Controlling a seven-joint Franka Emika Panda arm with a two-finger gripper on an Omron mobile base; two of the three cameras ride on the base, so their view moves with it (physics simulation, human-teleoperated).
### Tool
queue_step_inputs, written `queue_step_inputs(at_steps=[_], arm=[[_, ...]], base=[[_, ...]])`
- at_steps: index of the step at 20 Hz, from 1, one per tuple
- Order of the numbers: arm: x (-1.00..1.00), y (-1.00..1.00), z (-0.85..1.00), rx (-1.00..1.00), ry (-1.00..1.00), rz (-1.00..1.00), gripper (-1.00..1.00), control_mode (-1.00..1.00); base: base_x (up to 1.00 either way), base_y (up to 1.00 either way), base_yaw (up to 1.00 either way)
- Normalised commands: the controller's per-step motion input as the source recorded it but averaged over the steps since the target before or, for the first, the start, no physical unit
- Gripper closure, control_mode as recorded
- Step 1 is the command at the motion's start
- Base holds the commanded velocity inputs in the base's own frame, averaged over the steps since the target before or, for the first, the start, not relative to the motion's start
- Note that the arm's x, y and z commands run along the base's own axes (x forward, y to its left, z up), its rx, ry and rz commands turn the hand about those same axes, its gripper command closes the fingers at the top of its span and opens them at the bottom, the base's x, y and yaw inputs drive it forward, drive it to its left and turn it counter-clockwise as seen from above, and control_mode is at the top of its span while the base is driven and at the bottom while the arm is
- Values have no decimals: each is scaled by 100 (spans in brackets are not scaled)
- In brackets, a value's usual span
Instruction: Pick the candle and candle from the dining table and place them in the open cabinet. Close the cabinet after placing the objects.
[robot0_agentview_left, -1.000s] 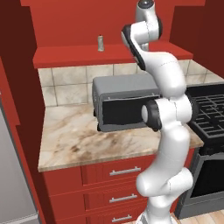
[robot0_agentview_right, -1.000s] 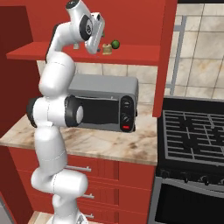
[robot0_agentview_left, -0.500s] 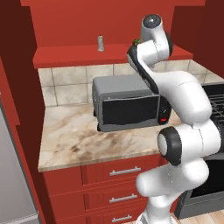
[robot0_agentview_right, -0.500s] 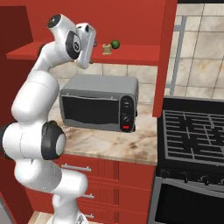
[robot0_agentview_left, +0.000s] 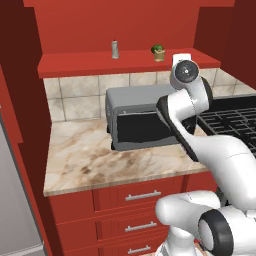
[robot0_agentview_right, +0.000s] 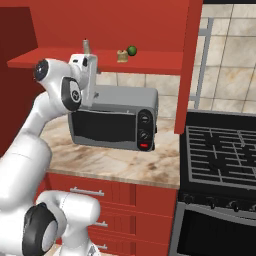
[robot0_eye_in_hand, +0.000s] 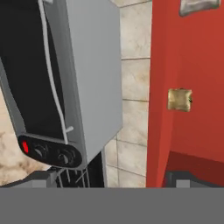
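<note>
Candles already on the cabinet shelf: slim grey one (robot0_agentview_left: 115, 49) left, olive-gold stub (robot0_agentview_right: 121, 55) right beside a green ball (robot0_agentview_right: 131, 50); gripper (robot0_agentview_right: 89, 82) wide, empty, doors unclosed.

Glossy white rounded arm (robot0_agentview_left: 215, 150) segments; dark grey joint rings; round grey end caps; a flat white hand.
</note>
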Motion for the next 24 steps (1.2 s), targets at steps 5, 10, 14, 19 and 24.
queue_step_inputs(at_steps=[5,10,14,19,24], arm=[[-94,31,-4,-9,-8,0,-100,-100],[-75,48,-1,-13,-2,0,-100,-100],[-68,48,0,-14,0,-1,-100,-100],[-46,47,-11,-12,-1,0,-100,-100],[-23,25,-37,-12,0,0,-100,-100]], base=[[0,0,0],[0,0,0],[0,0,0],[0,0,0],[0,0,0]])
